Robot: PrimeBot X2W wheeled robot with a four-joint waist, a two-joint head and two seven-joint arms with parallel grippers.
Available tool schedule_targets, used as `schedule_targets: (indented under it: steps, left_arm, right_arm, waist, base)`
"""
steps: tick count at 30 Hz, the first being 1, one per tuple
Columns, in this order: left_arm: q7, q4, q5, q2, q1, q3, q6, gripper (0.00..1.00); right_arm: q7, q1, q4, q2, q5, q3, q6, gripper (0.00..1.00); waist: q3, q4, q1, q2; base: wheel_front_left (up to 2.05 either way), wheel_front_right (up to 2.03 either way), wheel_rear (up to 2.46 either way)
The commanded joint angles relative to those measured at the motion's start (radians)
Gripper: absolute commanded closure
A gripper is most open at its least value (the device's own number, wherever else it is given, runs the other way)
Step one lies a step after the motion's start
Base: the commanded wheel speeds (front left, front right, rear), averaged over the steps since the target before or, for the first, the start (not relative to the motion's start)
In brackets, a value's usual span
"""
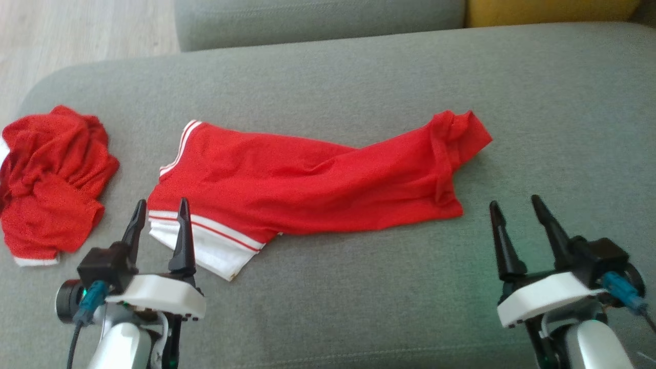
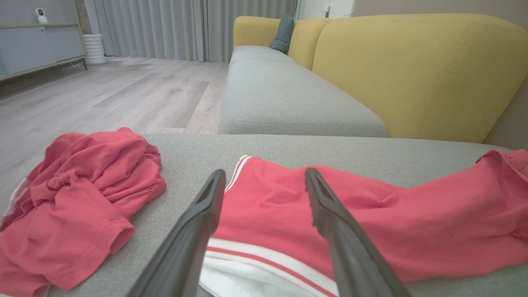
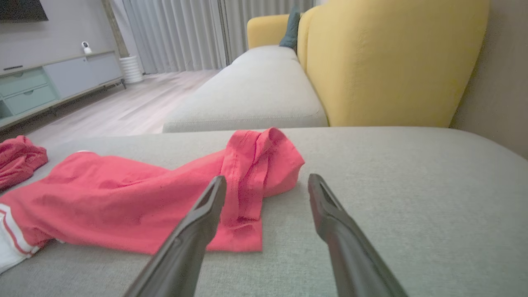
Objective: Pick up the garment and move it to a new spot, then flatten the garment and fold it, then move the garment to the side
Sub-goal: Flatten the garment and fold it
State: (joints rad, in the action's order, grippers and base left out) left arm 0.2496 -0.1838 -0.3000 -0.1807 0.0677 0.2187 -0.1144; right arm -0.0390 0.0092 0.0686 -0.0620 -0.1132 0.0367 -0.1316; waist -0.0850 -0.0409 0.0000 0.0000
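Red garment (image 1: 307, 184) – white-striped hem – lies stretched, wrinkled, on grey cushion (image 1: 359, 77)

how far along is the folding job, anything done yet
Done: perhaps the first move; the long red garment with a white-striped hem lies stretched across the grey fabric cushion, rumpled and unfolded. In hand: nothing; the left gripper is open over the striped hem, the right gripper open near the other end. Left: flattening, folding, moving it aside. A crumpled red garment lies apart at left.
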Motion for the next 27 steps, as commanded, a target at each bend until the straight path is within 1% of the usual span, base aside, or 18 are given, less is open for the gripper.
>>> schedule_targets:
  steps: [1, 6, 11, 16, 18, 19, 20, 21, 24, 27]
  left_arm:
    - [0.012, 0.033, 0.016, -0.009, 0.051, -0.035, 0.000, 0.00]
    - [0.012, 0.044, 0.030, 0.001, 0.083, -0.026, 0.006, 0.00]
    - [0.012, 0.060, 0.043, 0.017, 0.110, -0.023, 0.013, 0.00]
    - [0.012, 0.068, 0.058, 0.034, 0.139, -0.023, 0.026, 0.00]
    - [0.012, 0.068, 0.063, 0.039, 0.145, -0.025, 0.030, 0.00]
    - [0.012, 0.068, 0.065, 0.041, 0.147, -0.026, 0.031, 0.00]
    - [0.012, 0.067, 0.068, 0.043, 0.149, -0.027, 0.033, 0.00]
    - [0.012, 0.067, 0.070, 0.045, 0.151, -0.028, 0.035, 0.00]
    - [0.012, 0.066, 0.077, 0.051, 0.151, -0.032, 0.040, 0.00]
    - [0.012, 0.066, 0.084, 0.055, 0.148, -0.037, 0.043, 0.00]
  right_arm:
    - [0.003, -0.047, -0.025, -0.014, -0.003, 0.032, 0.001, 0.00]
    - [0.007, -0.084, 0.034, -0.019, -0.003, 0.070, 0.001, 0.00]
    - [0.000, -0.147, 0.131, -0.016, -0.004, 0.098, 0.001, 0.00]
    - [-0.012, -0.238, 0.262, -0.009, 0.008, 0.090, 0.001, 0.00]
    - [-0.017, -0.261, 0.298, -0.007, 0.014, 0.089, 0.001, 0.00]
    - [-0.020, -0.271, 0.312, -0.006, 0.013, 0.086, 0.001, 0.10]
    - [-0.022, -0.279, 0.326, -0.005, 0.013, 0.082, 0.001, 0.65]
    - [-0.025, -0.285, 0.337, -0.004, 0.013, 0.079, 0.001, 1.00]
    - [-0.039, -0.288, 0.344, -0.002, 0.008, 0.072, 0.001, 1.00]
    - [-0.055, -0.266, 0.315, -0.001, 0.003, 0.068, 0.001, 1.00]
  waist:
    - [-0.012, 0.011, 0.0000, 0.0000]
    - [-0.053, 0.046, 0.0000, 0.0000]
    - [-0.099, 0.078, 0.0000, 0.0000]
    - [-0.138, 0.108, 0.0000, 0.0000]
    - [-0.144, 0.113, 0.0000, 0.0000]
    - [-0.147, 0.114, 0.0000, 0.0000]
    - [-0.148, 0.115, 0.0000, 0.0000]
    - [-0.149, 0.116, 0.0000, 0.0000]
    - [-0.148, 0.114, 0.0000, 0.0000]
    - [-0.143, 0.106, 0.0000, 0.0000]
  base:
    - [0.00, 0.00, 0.00]
    - [0.00, 0.00, 0.00]
    - [0.00, 0.00, 0.00]
    - [0.00, 0.00, 0.00]
    - [0.00, 0.00, 0.00]
    - [0.00, 0.00, 0.00]
    - [0.00, 0.00, 0.00]
    - [0.00, 0.00, 0.00]
    - [0.00, 0.00, 0.00]
    - [0.00, 0.00, 0.00]
